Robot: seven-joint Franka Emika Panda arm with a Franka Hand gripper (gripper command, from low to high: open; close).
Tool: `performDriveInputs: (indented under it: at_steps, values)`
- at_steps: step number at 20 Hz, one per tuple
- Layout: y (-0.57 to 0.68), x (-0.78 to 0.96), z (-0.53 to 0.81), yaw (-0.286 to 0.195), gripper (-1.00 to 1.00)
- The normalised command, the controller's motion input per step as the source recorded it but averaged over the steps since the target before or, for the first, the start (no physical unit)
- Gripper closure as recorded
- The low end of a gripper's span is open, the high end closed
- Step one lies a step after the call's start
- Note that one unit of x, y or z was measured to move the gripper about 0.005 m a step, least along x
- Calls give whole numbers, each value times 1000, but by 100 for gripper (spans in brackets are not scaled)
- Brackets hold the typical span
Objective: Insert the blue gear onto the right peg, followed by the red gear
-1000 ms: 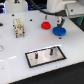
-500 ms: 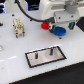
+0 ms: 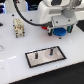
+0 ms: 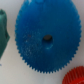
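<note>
The blue gear (image 3: 61, 31) lies flat on the white table, still in view under my gripper (image 3: 60, 27), which hangs right above it with its dark fingers spread to either side. In the wrist view the blue gear (image 4: 46, 37) fills the picture, with its centre hole showing and no finger touching it. Only a sliver of the red gear (image 3: 46, 29) (image 4: 75, 77) shows beside it. In front lies the grey plate (image 3: 57, 53) with two thin pegs. The right peg (image 3: 50, 50) stands bare towards the exterior view's right.
A pale plastic connector block stands at the exterior view's left. A green object (image 4: 2, 31) shows at the edge of the wrist view, close to the blue gear. A black cable hangs from the arm at the top.
The arm has swung towards the exterior view's left and come down, so the gripper now hangs right above the blue gear.
</note>
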Motion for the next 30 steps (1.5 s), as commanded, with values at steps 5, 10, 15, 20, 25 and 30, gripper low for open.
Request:
performDriveInputs:
  at_steps: [5, 10, 15, 20, 25, 30]
  values:
    - [94, -361, -218, 0, 100]
    - [-243, -193, -78, 0, 100]
    - [-81, 221, 517, 0, 100]
    - [-88, 509, 582, 0, 100]
    - [-270, 599, 535, 0, 100]
    - [-394, 622, 439, 0, 100]
